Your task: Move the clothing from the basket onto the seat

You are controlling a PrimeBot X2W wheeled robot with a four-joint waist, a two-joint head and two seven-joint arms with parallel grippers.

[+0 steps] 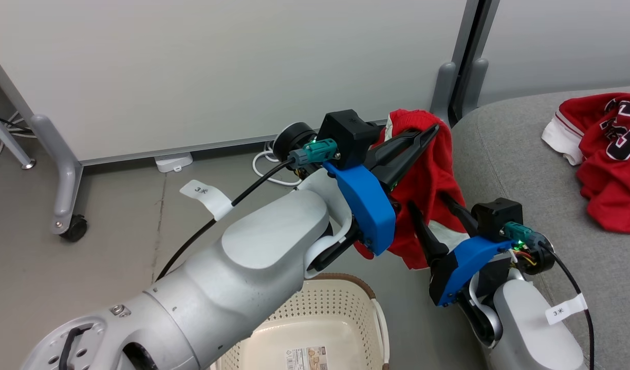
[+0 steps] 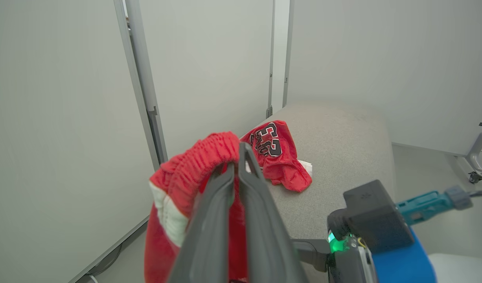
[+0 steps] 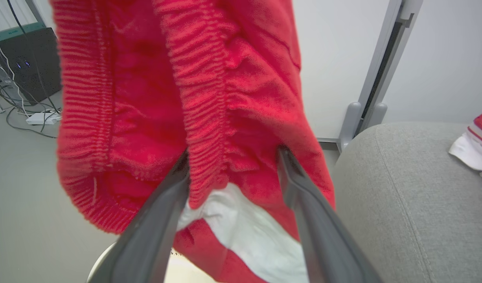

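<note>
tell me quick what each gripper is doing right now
Left gripper: shut on the red garment.
Right gripper: open, straddling its hanging fabric.

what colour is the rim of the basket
Brown band on the basket rim, above cream perforated walls; head view shows it best.

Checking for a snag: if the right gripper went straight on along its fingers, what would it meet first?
The red shorts hanging from the shut left gripper. A gathered fold lies between the open fingers of the right gripper, though contact is unclear.
</note>
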